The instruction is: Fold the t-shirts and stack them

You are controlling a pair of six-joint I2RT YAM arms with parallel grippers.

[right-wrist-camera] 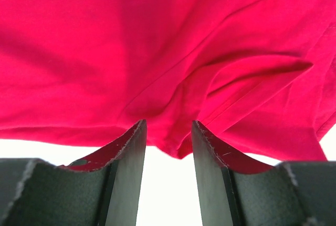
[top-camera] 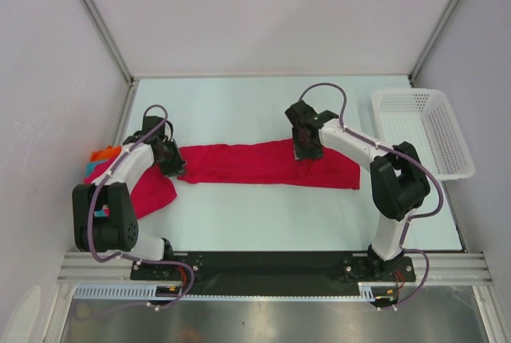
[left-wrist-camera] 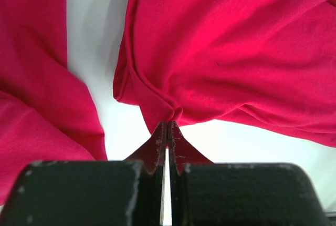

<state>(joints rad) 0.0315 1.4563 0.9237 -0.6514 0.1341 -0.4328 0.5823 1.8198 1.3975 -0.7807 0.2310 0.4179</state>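
Observation:
A crimson t-shirt lies as a long folded strip across the middle of the table. My left gripper is at its left end. In the left wrist view the jaws are shut, pinching a bunched corner of the shirt. My right gripper is over the strip's right part. In the right wrist view it is open, with a small fold of the shirt hanging between the fingertips. A second red shirt lies crumpled at the left and also shows in the left wrist view.
An orange garment lies at the left table edge behind the second shirt. A white mesh basket stands at the far right. White enclosure walls close in the back and sides.

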